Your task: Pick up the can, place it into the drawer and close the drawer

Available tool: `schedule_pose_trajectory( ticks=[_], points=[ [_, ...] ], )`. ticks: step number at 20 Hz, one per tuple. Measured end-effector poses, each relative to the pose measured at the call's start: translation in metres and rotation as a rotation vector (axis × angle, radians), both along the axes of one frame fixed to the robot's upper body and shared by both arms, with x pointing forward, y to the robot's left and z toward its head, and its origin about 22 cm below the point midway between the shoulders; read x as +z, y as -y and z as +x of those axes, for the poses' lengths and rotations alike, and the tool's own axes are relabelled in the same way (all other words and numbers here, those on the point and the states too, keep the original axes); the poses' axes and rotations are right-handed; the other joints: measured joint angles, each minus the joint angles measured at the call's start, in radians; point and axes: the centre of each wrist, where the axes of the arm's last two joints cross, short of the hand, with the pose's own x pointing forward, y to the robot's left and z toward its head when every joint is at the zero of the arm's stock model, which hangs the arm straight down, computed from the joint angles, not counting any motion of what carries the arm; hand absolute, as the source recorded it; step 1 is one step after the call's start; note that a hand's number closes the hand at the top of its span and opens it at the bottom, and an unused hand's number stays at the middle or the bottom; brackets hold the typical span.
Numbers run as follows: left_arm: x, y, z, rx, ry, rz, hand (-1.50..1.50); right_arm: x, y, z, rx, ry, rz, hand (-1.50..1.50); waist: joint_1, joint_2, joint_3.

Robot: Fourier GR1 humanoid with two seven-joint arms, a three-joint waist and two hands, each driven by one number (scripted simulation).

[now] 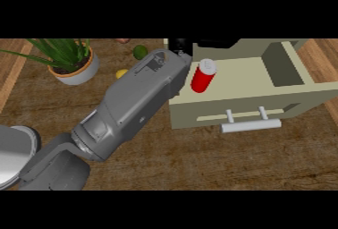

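A red can [203,77] with a white top stands slightly tilted inside the open beige drawer [251,91], near its left wall. My left forearm crosses the counter from the lower left up to the drawer's back left corner. The black left hand [179,45] shows at the picture's upper edge, just above and left of the can, with dark fingers [218,43] stretched rightward along the drawer's back. The hand is open and does not touch the can. The drawer's white bar handle [251,125] faces me. My right hand is out of view.
A potted green plant [71,62] stands at the back left. A green fruit [140,52] and a small yellow one [121,73] lie beside my forearm. A grey round shape [13,154] sits at the left edge. Brown counter lies in front of the drawer.
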Motion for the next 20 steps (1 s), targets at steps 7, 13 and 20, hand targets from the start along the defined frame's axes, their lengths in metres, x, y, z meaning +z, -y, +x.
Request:
schedule_pose_trajectory(
  ticks=[7,13,20],
  points=[
    [-0.002,0.001,0.0,0.035,-0.003,-0.006,-1.5,-0.001,0.0,0.005,-0.008,0.004,-0.003,-1.5,-0.001,0.0,0.0],
    [-0.006,0.002,-0.002,0.045,0.012,-0.021,-1.5,0.005,-0.003,0.007,-0.007,0.032,-0.031,-1.5,-0.003,0.001,0.0],
    [-0.003,0.006,-0.005,0.028,0.048,-0.064,-1.5,0.026,-0.003,0.012,0.014,0.141,-0.273,-1.5,0.008,0.0,0.0]
  ],
)
